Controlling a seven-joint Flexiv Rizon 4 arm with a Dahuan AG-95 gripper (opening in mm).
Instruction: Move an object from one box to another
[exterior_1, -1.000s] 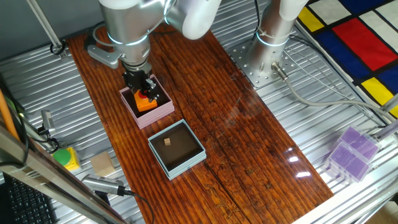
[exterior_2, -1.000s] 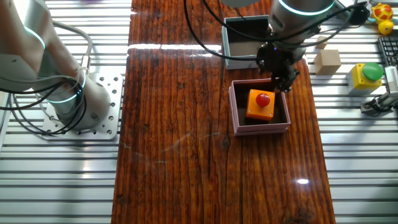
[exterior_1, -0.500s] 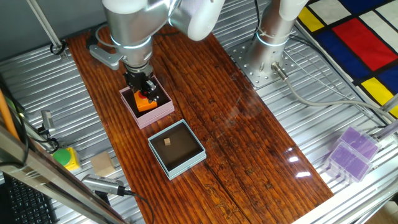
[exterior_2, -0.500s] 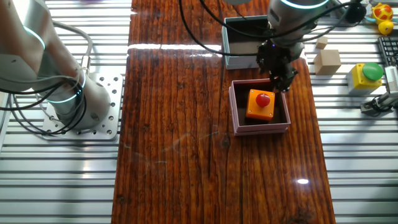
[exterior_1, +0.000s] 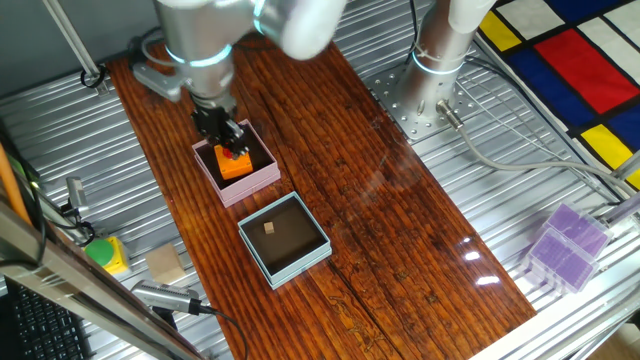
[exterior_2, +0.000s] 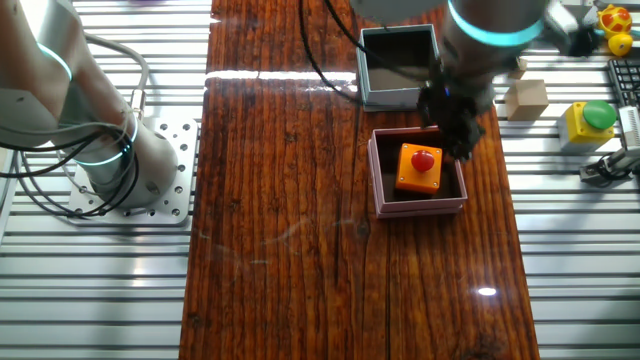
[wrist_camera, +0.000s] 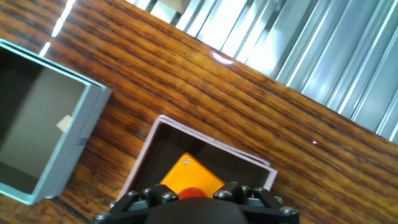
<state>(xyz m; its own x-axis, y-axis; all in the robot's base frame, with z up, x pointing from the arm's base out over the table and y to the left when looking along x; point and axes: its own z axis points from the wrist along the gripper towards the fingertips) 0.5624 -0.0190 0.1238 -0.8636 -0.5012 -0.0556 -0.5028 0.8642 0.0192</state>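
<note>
The pink box (exterior_1: 236, 166) holds an orange block (exterior_1: 236, 165) with a red knob (exterior_2: 424, 158) on top. My gripper (exterior_1: 228, 136) hangs just over the far edge of that block, its black fingers apart and holding nothing. In the other fixed view the gripper (exterior_2: 455, 125) is at the pink box's (exterior_2: 418, 195) upper right corner. The light blue box (exterior_1: 285, 238) with its dark brown inside lies beside the pink box and holds a small tan cube (exterior_1: 270, 228). The hand view shows the orange block (wrist_camera: 189, 174), the pink box's rim (wrist_camera: 211, 146) and the blue box (wrist_camera: 87, 118) at left.
A yellow box with a green button (exterior_2: 588, 120) and wooden blocks (exterior_2: 526, 98) lie on the metal slats beside the wooden board. Purple boxes (exterior_1: 565, 245) sit at the right. A second arm's base (exterior_1: 440, 60) stands off the board.
The arm has moved a little, uncovering more of the blue box in the other fixed view. The gripper has shifted slightly along the pink box's edge. The orange block has not moved.
</note>
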